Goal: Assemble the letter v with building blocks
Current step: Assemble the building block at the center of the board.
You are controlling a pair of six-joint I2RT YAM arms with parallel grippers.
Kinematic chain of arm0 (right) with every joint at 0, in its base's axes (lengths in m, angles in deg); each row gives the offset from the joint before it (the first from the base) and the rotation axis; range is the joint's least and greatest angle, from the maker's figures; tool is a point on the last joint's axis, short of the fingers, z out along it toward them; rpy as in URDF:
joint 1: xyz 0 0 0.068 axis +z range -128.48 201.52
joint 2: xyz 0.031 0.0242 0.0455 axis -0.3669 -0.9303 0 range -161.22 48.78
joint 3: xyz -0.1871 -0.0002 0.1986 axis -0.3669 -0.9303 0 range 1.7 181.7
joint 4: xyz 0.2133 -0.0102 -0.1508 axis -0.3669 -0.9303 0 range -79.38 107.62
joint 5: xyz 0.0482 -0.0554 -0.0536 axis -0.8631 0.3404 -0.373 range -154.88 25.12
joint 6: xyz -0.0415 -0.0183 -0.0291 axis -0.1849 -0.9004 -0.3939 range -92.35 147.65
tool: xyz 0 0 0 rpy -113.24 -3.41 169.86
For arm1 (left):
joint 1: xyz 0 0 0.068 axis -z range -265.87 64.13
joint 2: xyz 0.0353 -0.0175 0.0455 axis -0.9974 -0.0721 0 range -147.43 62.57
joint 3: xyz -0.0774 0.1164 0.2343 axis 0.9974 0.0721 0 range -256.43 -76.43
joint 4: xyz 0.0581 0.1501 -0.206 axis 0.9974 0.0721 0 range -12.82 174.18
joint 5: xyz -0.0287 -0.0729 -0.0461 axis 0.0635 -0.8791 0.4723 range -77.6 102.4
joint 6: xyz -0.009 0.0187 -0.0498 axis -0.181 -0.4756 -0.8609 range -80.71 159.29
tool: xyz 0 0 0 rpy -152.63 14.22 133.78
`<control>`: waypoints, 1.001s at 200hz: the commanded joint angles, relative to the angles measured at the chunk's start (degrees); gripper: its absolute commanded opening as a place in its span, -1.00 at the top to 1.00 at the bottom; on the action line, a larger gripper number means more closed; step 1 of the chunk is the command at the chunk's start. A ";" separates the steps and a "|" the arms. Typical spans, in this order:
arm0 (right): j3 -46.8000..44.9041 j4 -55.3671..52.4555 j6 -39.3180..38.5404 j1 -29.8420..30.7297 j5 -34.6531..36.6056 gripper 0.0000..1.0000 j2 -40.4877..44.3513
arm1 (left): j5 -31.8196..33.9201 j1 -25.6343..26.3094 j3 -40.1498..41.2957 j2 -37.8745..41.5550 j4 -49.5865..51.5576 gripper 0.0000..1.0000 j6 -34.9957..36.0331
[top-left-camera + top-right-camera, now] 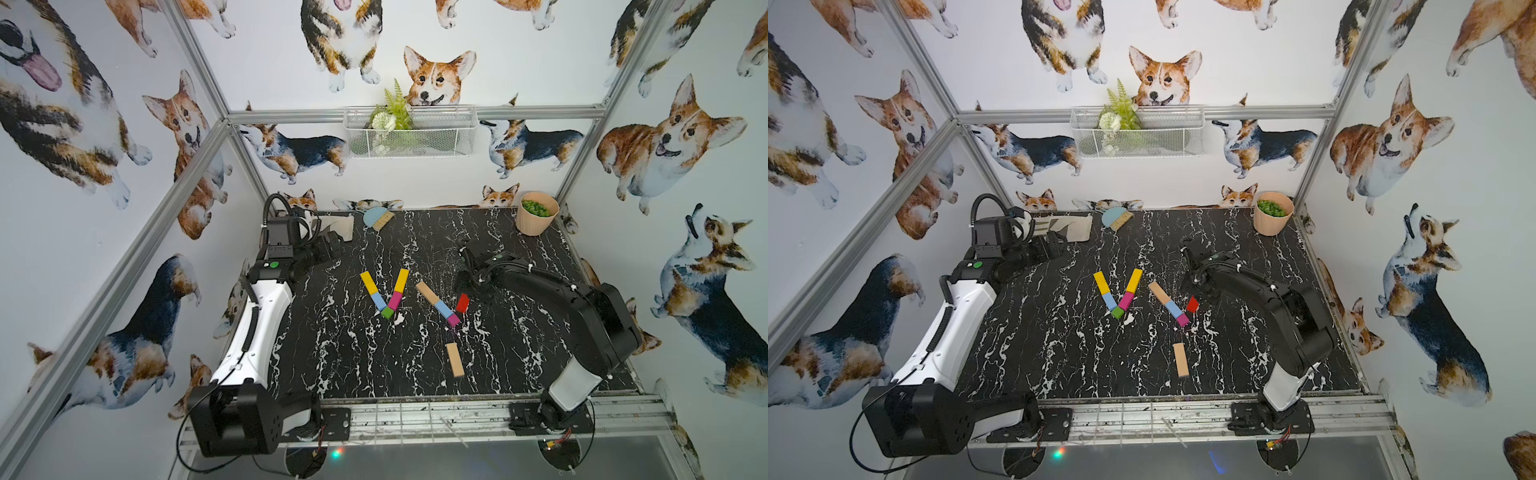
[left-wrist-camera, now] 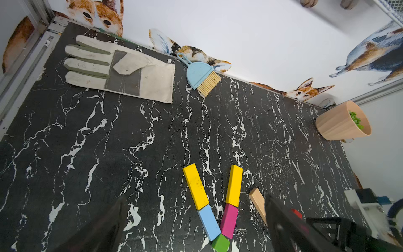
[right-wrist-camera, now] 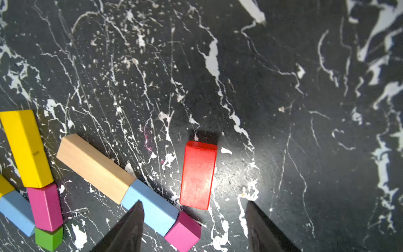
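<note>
Mid-table, building blocks form a V: yellow and light blue on one arm, yellow and magenta on the other, with a green stub at the tip. To its right, tan, light blue and magenta blocks lie in a slanted row. A red block lies just beside that row's magenta end. My right gripper hovers open over the red block, holding nothing. My left gripper stands open at the back left, away from the blocks.
A loose tan block lies toward the table's front. A work glove and a small blue brush lie along the back edge. A beige pot stands in the back right corner. A wire basket hangs on the wall.
</note>
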 commanded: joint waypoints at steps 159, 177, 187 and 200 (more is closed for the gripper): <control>10.23 1.40 -17.18 -4.00 -9.78 -0.56 -12.70 | -0.61 -0.56 0.72 -1.01 -1.78 -1.00 0.33; 9.83 1.66 -17.18 -4.19 -10.00 -0.56 -12.64 | -0.55 -0.55 0.75 -1.01 -1.79 -1.00 0.34; 9.74 1.61 -17.33 -4.19 -9.78 -0.56 -12.60 | -0.63 -0.56 0.71 -1.01 -1.80 -1.00 0.35; 9.65 1.47 -17.40 -4.24 -9.71 -0.57 -12.88 | -0.64 -0.58 0.71 -1.01 -1.76 -1.00 0.29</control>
